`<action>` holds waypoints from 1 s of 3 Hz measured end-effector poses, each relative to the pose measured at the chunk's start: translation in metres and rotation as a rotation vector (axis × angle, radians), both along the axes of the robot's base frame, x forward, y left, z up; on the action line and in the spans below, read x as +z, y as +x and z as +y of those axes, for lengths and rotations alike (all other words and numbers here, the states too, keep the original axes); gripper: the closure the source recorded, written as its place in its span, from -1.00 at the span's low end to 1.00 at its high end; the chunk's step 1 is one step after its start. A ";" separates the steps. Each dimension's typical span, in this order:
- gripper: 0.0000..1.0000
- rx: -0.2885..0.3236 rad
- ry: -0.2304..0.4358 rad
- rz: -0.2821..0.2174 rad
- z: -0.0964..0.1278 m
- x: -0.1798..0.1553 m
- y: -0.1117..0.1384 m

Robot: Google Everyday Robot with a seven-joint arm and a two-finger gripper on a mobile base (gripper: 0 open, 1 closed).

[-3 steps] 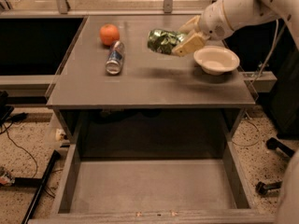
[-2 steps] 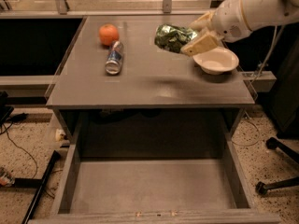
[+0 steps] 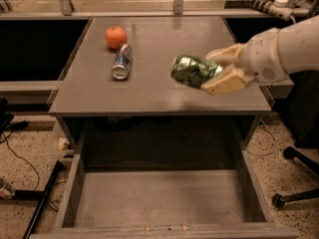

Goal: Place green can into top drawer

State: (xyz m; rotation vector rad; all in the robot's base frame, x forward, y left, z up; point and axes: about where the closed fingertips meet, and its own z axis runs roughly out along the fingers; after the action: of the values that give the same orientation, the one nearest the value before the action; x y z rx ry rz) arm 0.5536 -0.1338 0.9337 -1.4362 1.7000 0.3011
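The green can (image 3: 192, 71), shiny and crinkled, is held on its side in the air above the front right part of the grey table (image 3: 149, 91). My gripper (image 3: 222, 68) comes in from the right and is shut on the can's right end, its pale fingers (image 3: 227, 81) above and below it. The top drawer (image 3: 159, 200) is pulled open below the table's front edge, wide and shallow with a bare flat bottom. The can is above the tabletop, behind the drawer opening.
A silver-and-blue can (image 3: 121, 62) lies on its side on the table's left part, with an orange (image 3: 116, 36) just behind it. Office-chair wheels (image 3: 291, 176) stand on the floor at the right. Cables and a black stand leg (image 3: 42, 198) lie at the left.
The gripper with the green can has moved forward, toward the table's front edge. The white bowl seen before beside the gripper no longer shows.
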 end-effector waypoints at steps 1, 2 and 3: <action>1.00 -0.016 0.004 0.021 -0.007 -0.020 -0.037; 1.00 -0.069 0.041 0.066 -0.025 -0.055 -0.094; 1.00 -0.069 0.041 0.066 -0.025 -0.055 -0.094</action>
State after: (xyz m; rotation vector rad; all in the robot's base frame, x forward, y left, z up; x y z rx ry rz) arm 0.4595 -0.1585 0.8785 -1.3479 1.7829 0.3471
